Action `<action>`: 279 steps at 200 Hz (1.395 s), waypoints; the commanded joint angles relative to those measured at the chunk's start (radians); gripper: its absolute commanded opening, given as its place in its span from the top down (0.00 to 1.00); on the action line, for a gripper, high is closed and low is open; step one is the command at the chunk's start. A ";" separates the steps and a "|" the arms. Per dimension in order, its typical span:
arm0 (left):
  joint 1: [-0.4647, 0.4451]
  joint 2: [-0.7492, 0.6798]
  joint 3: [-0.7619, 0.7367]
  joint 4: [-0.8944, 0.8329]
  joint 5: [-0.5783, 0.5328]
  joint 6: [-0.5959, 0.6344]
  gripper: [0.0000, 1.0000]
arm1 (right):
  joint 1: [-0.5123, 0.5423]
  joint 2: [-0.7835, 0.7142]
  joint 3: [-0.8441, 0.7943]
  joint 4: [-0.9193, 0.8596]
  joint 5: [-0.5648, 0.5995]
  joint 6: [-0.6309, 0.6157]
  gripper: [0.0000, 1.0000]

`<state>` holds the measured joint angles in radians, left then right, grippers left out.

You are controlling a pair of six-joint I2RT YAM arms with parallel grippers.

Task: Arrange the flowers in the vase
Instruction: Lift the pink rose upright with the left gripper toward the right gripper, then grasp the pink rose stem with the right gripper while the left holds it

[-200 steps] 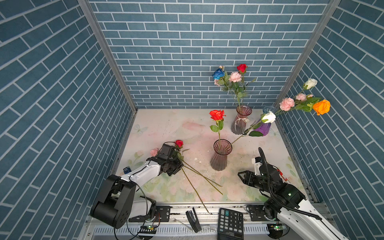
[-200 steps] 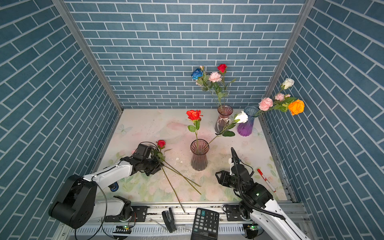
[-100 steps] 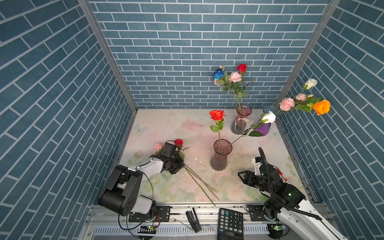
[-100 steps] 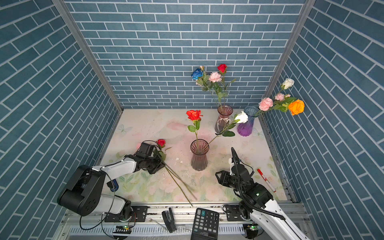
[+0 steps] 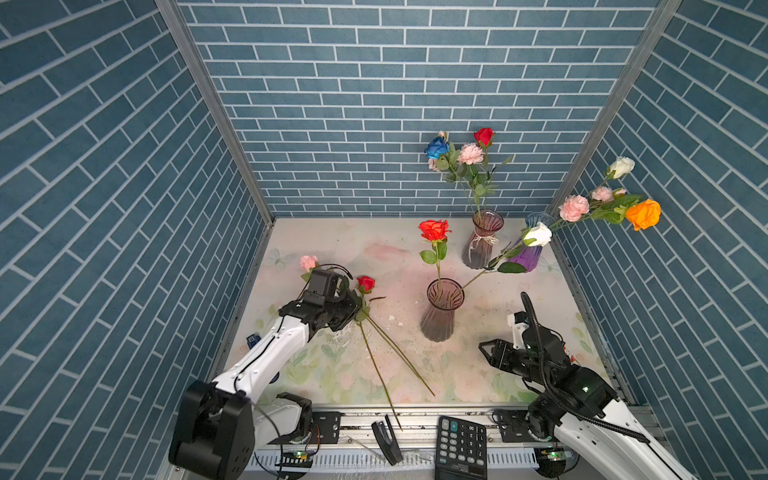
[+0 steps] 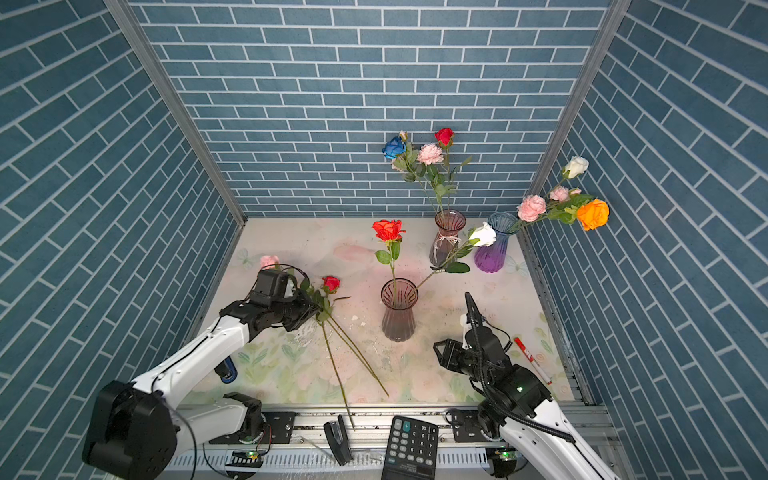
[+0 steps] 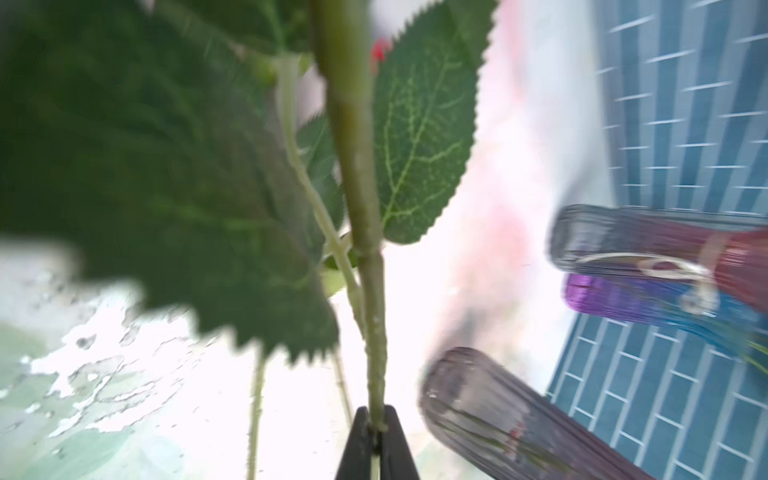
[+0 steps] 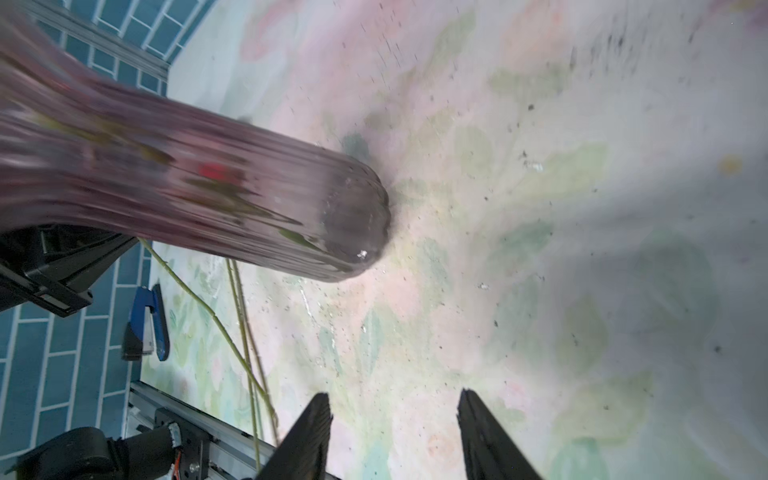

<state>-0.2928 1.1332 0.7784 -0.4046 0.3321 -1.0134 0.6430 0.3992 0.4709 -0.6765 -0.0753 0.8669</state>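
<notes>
Left gripper (image 7: 376, 419) is pinched shut on the pink rose (image 5: 366, 283) stem below its leaves, low over the floral mat (image 5: 478, 374), left of the ribbed mauve vase (image 5: 441, 316). Lifting high should let the long tail clear the rim before lowering. Forearm reaches forward, wrist rolled sideways.

left arm (image 5: 270, 353), right arm (image 5: 582, 390) alike: white shells, black joint housings, black bases. Black ribbed cable (image 5: 532, 320) on right arm. fingers (image 8: 309, 432) black, tapered wedges.
</notes>
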 commanded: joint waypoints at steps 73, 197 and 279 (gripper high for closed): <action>0.012 -0.136 0.532 -0.119 0.120 0.452 1.00 | -0.003 0.417 0.787 0.007 -0.202 -0.509 0.48; -0.365 -0.003 0.796 -0.168 0.342 0.760 1.00 | 0.050 0.868 1.244 0.296 -0.714 -0.419 0.55; -0.448 0.055 0.832 -0.179 0.305 0.765 1.00 | 0.098 0.943 1.303 0.210 -0.689 -0.425 0.64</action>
<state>-0.7254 1.1912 1.5761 -0.5880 0.6476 -0.2604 0.7353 1.3369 1.7477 -0.4431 -0.7609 0.4313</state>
